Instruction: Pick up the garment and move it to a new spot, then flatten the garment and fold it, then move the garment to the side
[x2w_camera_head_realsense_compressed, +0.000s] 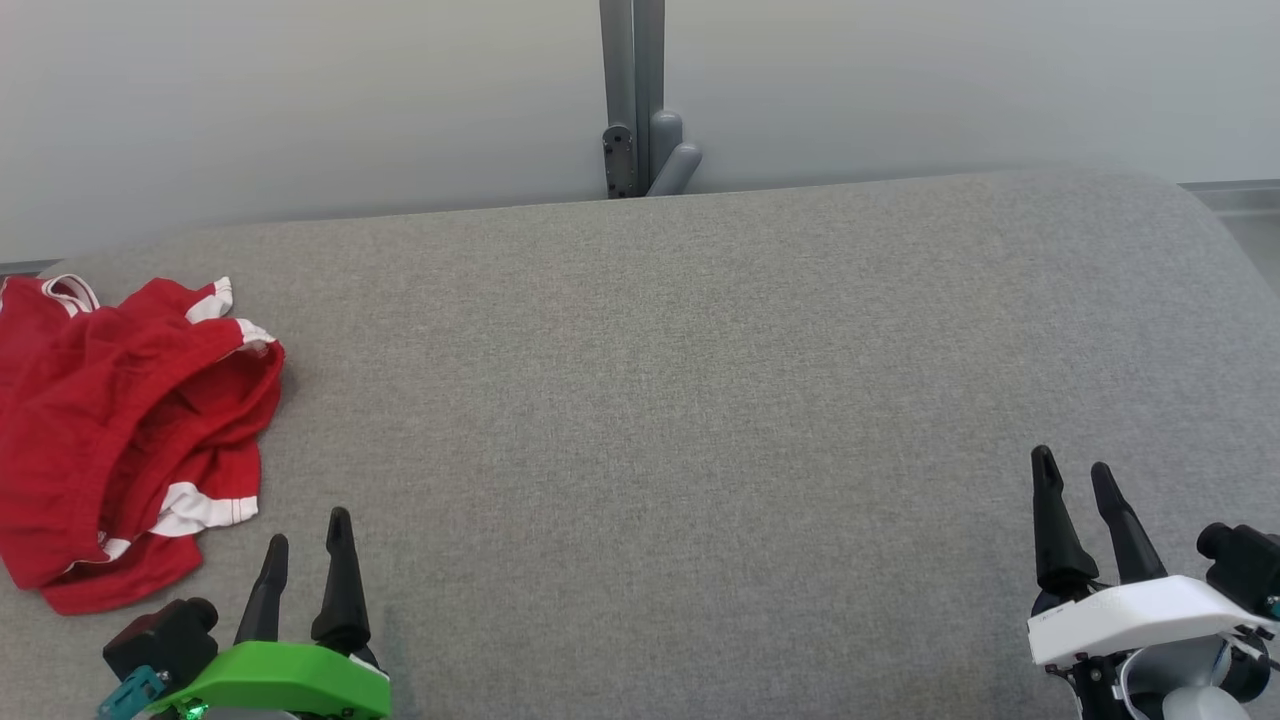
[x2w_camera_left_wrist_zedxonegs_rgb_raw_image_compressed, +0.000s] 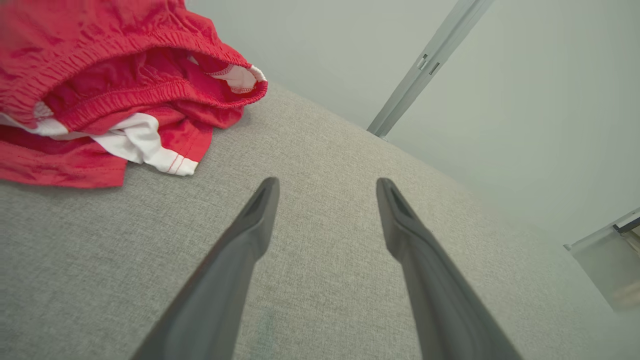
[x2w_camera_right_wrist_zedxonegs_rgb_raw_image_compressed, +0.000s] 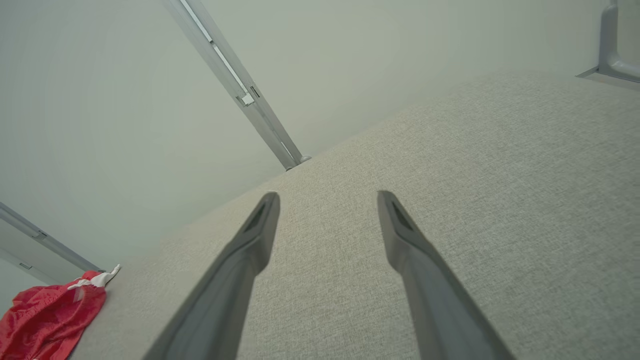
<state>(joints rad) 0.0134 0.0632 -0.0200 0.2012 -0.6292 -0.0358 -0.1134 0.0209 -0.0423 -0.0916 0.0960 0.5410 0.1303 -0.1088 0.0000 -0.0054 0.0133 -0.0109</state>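
The garment (x2w_camera_head_realsense_compressed: 110, 430) is a crumpled red pair of shorts with white trim, lying in a heap at the left edge of the grey fabric surface (x2w_camera_head_realsense_compressed: 680, 400). It fills the upper left of the left wrist view (x2w_camera_left_wrist_zedxonegs_rgb_raw_image_compressed: 110, 85) and shows small at the lower left of the right wrist view (x2w_camera_right_wrist_zedxonegs_rgb_raw_image_compressed: 45, 315). My left gripper (x2w_camera_head_realsense_compressed: 308, 528) is open just to the garment's lower right, apart from it, with nothing between its fingers (x2w_camera_left_wrist_zedxonegs_rgb_raw_image_compressed: 325, 185). At the lower right, far from the garment, my right gripper (x2w_camera_head_realsense_compressed: 1072, 463) is open and empty too (x2w_camera_right_wrist_zedxonegs_rgb_raw_image_compressed: 327, 197).
A pale wall runs behind the surface, with a grey vertical post and bracket (x2w_camera_head_realsense_compressed: 640, 110) at its back edge. The wide middle and right of the fabric lie bare between the two grippers.
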